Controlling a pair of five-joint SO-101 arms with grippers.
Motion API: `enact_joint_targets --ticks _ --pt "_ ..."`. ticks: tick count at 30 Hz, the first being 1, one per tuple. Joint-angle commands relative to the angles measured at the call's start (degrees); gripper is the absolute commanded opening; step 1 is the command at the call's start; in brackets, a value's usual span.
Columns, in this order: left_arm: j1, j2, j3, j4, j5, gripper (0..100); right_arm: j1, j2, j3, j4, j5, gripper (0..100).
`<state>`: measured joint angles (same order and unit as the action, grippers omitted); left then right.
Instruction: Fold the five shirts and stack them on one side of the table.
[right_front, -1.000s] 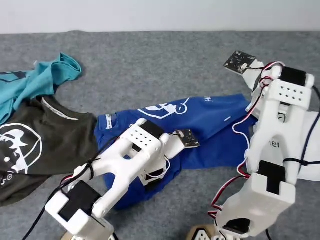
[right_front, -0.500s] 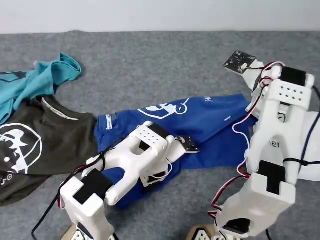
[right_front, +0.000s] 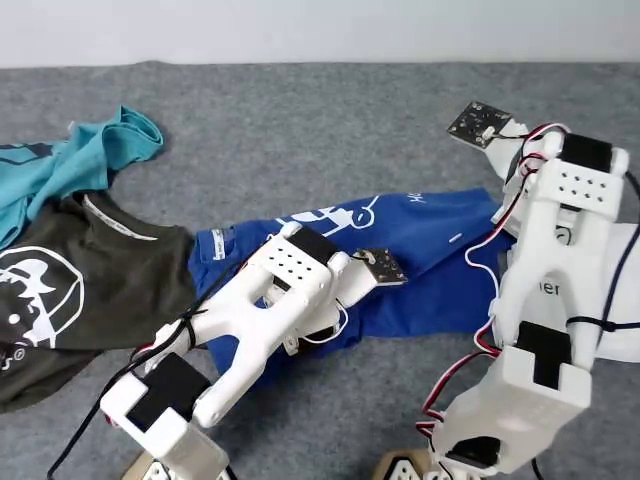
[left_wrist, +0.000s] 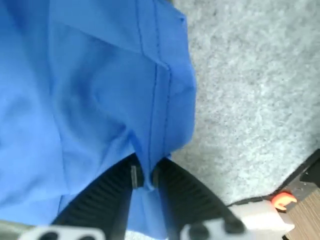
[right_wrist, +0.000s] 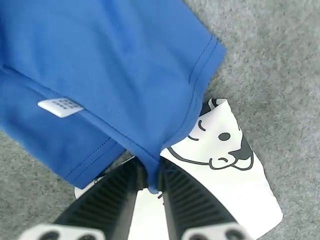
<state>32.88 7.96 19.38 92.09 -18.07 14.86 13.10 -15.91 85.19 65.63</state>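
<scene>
L gripper (left_wrist: 145, 176) & R gripper (right_wrist: 153, 175): jaws pinched on blue shirt (right_front: 425, 240) hem; dark shirt (right_front: 110, 285) just beside it, teal shirt (right_front: 90, 160) farther off.

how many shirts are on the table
4: teal shirt far left, dark shirt beside it, blue shirt mid-table, white shirt under its right end; a fifth may be hidden.

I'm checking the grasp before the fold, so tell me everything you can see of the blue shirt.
The blue shirt is soft royal-blue knit with a white print, stitched hems and a small white tag. It lies crumpled across the grey table, one end over a white shirt and beside a dark shirt. The left gripper and right gripper each pinch a hem.
</scene>
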Motion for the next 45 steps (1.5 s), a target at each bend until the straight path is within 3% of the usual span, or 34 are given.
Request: enact_joint_targets --ticks 1,7,12,16,28,32,37,40,45 --pt "0.18 1.14 -1.71 0.44 0.18 9 -0.22 -1.71 -2.81 0.22 0.35 1.3" --pt "0.35 4.66 -1.98 -3.34 0.18 8 -0.22 -1.8 -2.81 0.22 0.35 1.3" --pt "3.16 4.84 -1.98 -3.08 0.18 1 -0.22 -1.98 -2.81 0.31 0.35 1.3" --pt "3.16 4.75 -2.07 -2.9 0.26 0 -0.22 -2.07 -2.81 0.31 0.35 1.3" --pt "-2.29 -4.57 -15.52 8.35 0.18 1 -0.13 -2.15 -2.9 0.31 0.35 1.3" --pt "-7.74 -8.0 -17.19 8.35 0.44 1 -0.13 -2.24 -3.25 0.13 0.35 1.3" --pt "-20.84 -8.0 -25.19 8.35 0.53 1 -0.4 -4.62 -3.25 -3.21 0.26 1.3" --pt "-25.85 -8.0 -33.98 8.35 0.18 1 -0.57 -6.64 -3.25 -9.71 -1.49 1.3" --pt "-28.22 -7.91 -47.08 8.26 -2.46 1 -1.71 -7.69 -3.25 -24.13 -1.49 1.3"
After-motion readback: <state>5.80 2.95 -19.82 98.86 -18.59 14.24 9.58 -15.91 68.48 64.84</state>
